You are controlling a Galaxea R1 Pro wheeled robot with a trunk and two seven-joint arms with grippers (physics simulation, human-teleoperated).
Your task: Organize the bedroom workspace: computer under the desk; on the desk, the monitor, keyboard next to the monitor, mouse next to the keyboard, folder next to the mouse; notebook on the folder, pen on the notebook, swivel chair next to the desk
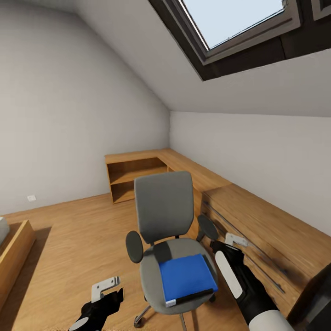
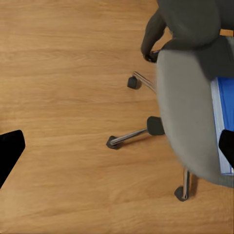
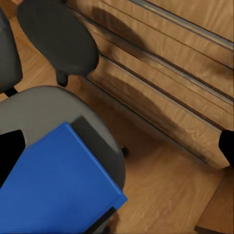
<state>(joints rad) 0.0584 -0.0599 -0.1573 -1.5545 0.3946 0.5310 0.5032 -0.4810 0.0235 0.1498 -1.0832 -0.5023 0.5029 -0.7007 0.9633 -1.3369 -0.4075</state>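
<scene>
The grey swivel chair stands on the wood floor in the middle of the head view, its back toward the far wall. A blue folder with a dark front edge lies flat on its seat, also seen as a blue slab in the right wrist view. My right gripper hovers open just right of the seat, beside the chair's armrest. My left gripper hangs open low at the chair's left, over the floor near the wheeled base. The wooden desk runs along the right wall.
An open wooden shelf unit joins the desk in the far corner. Drawer fronts sit close to the right of the chair. A dark object cuts into the lower right corner. A low wooden frame is at the left. A skylight is overhead.
</scene>
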